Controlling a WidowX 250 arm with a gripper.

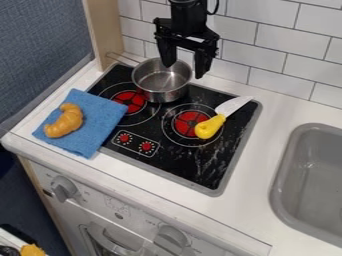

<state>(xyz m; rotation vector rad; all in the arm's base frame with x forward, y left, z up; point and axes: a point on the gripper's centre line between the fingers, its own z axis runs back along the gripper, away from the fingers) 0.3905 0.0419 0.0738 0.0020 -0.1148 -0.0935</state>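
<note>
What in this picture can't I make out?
In the camera view:
Metal pot: far rim partly behind the gripper.
Robot arm: cut off by top edge.
Sink: cut off by right edge.
Blue cloth: partly under croissant.
Yellow thing: cut off by bottom edge.

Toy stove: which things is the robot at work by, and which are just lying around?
At work:
gripper, jaws apart
metal pot, nearest the gripper

Just lying about:
yellow-handled knife, on the stove
toy croissant
blue cloth under it
</note>
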